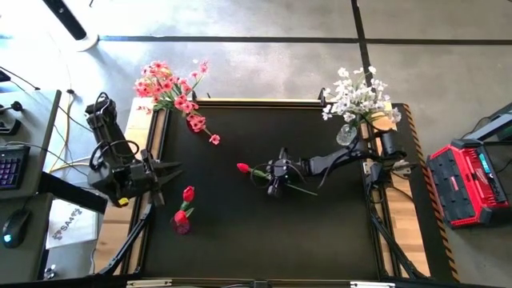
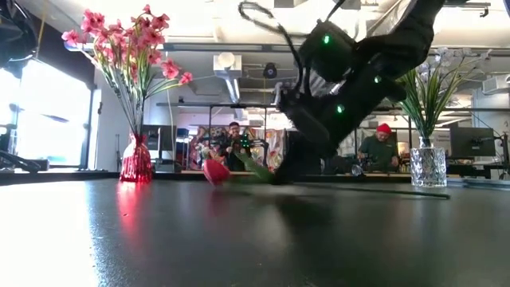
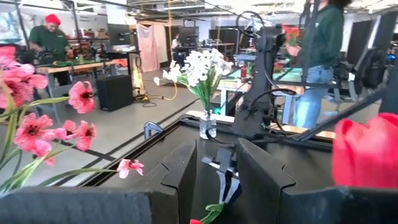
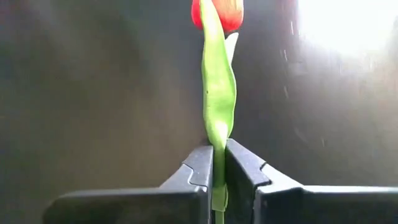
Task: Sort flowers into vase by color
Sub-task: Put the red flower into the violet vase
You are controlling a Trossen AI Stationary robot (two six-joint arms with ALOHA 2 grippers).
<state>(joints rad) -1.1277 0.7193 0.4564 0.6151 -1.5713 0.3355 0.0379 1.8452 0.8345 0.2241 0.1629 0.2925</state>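
A red tulip (image 1: 244, 168) lies near the middle of the black table, bud toward the left. Its thin green stem (image 1: 308, 190) trails off to the right. My right gripper (image 1: 271, 185) is shut on that stem. A second red tulip (image 1: 188, 194) stands in a small red vase (image 1: 182, 226) near the left. Pink flowers (image 1: 166, 84) stand in a red vase (image 1: 195, 122) at the far left, and white flowers (image 1: 356, 96) in a clear vase (image 1: 346, 134) at the far right. My left gripper (image 1: 174, 170) hovers level at the left edge, open, with nothing between its fingers (image 3: 180, 177). My right gripper pinches the lying tulip's green stem at the foot of its long leaf (image 4: 217, 142) between its two fingers. It slants down from the table's right side, and stem and leaf run straight ahead from the fingertips to the bud (image 4: 217, 12). The bud (image 2: 215, 171) is low at the tabletop.
A red toolbox (image 1: 468, 184) sits past the table's right edge, and a keyboard (image 1: 12, 168) and mouse past the left. People stand and sit in the room behind the table. Bare black mat (image 1: 272, 248) lies along the near side.
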